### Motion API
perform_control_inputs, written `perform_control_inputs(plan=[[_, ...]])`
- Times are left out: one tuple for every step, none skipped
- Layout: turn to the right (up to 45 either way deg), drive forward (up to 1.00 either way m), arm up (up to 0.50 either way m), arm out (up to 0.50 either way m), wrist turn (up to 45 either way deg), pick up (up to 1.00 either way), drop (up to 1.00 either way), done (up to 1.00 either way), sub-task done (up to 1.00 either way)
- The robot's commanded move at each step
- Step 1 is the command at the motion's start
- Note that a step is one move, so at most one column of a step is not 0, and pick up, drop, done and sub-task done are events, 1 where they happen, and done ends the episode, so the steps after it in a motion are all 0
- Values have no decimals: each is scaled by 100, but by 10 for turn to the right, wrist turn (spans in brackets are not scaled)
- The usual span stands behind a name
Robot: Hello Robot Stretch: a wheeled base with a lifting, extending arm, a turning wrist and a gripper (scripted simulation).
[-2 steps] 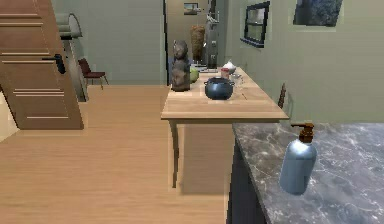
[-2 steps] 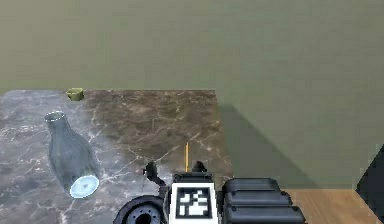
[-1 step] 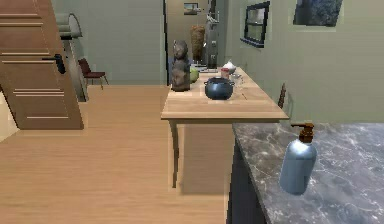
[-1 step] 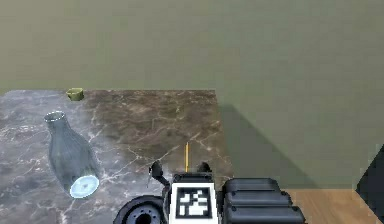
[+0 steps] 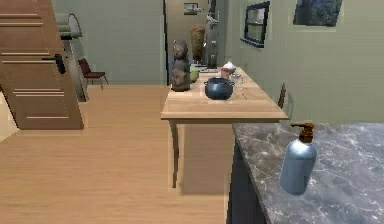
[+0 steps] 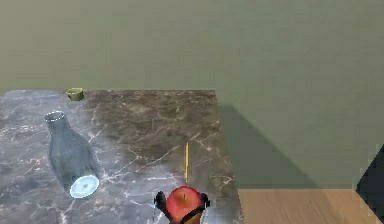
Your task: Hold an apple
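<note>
A red apple [image 6: 183, 203] shows at the bottom edge of the arm side view, over the near part of a dark marble counter [image 6: 130, 130]. Dark parts of the gripper [image 6: 183, 208] stand on both sides of the apple. I cannot tell whether the gripper holds it or whether it rests on the counter. A small green round thing [image 5: 194, 73] lies on the wooden table [image 5: 250, 105] in the forward view, beside a dark bust [image 5: 180, 66].
On the counter stand a clear glass bottle [image 6: 70, 155], a pencil [image 6: 187, 160] and a small greenish thing [image 6: 74, 94] by the wall. A blue soap dispenser [image 5: 298, 160] is on the marble counter [image 5: 340, 150]. The table bears a dark pot [image 5: 219, 88]. A wooden door [image 5: 35, 60] and a chair [image 5: 92, 72] are at the forward view's left.
</note>
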Motion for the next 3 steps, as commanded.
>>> perform_control_inputs(plan=[[0,0,0,0,0,100,0,0,0],[0,0,10,0,0,0,0,0,0],[0,0,0,0,0,0,0,100,0]])
